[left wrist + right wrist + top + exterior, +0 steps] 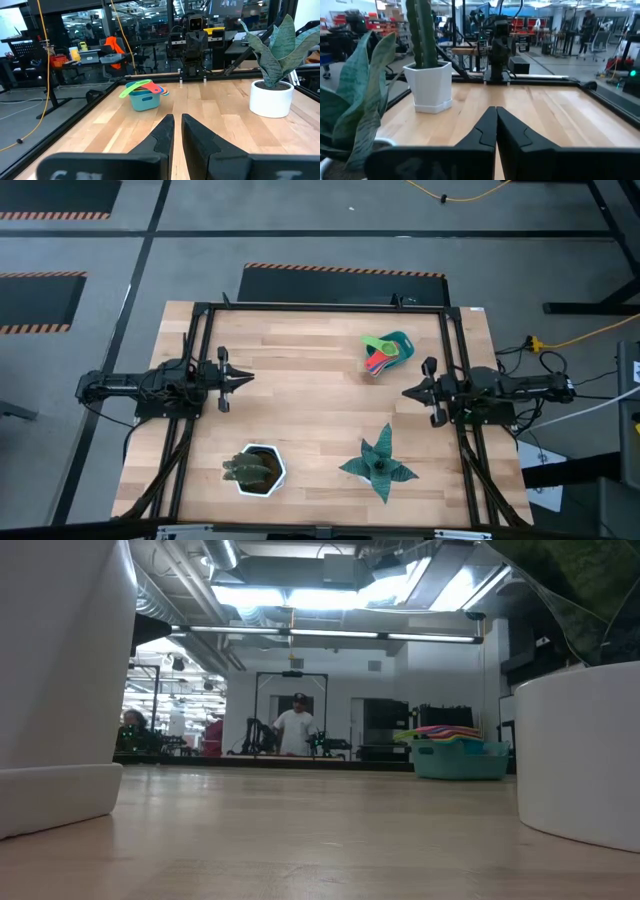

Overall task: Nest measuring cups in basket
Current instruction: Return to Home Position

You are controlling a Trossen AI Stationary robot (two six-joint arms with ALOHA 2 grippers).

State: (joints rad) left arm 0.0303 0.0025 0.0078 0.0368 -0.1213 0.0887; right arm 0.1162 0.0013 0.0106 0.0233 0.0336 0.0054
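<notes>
- Two claws, both idle. My left gripper (247,378) hangs over the left side of the table (300,420) and my right gripper (407,391) over the right side, their tips pointing at each other across the bare middle.
- On the left, my fingers are drawn together with only a thin slit between them, clenched on nothing.
- On the right, my fingers meet tip to tip, and nothing is held there either.
- I see the measuring cups (377,361) stacked inside the basket (400,342). Their handles fan out over its rim, the green one on top with red, orange and blue beneath.
- That basket stands on the right half of the table, near my right gripper and on the side away from the plants. It is well apart from my left gripper.
- A white hexagonal pot (262,470) sits near the opposite edge on my left side.
- A star-shaped plant (380,465) sits on my right side, clear of the basket.
- Beyond the table, a person (296,726) stands in the room.
</notes>
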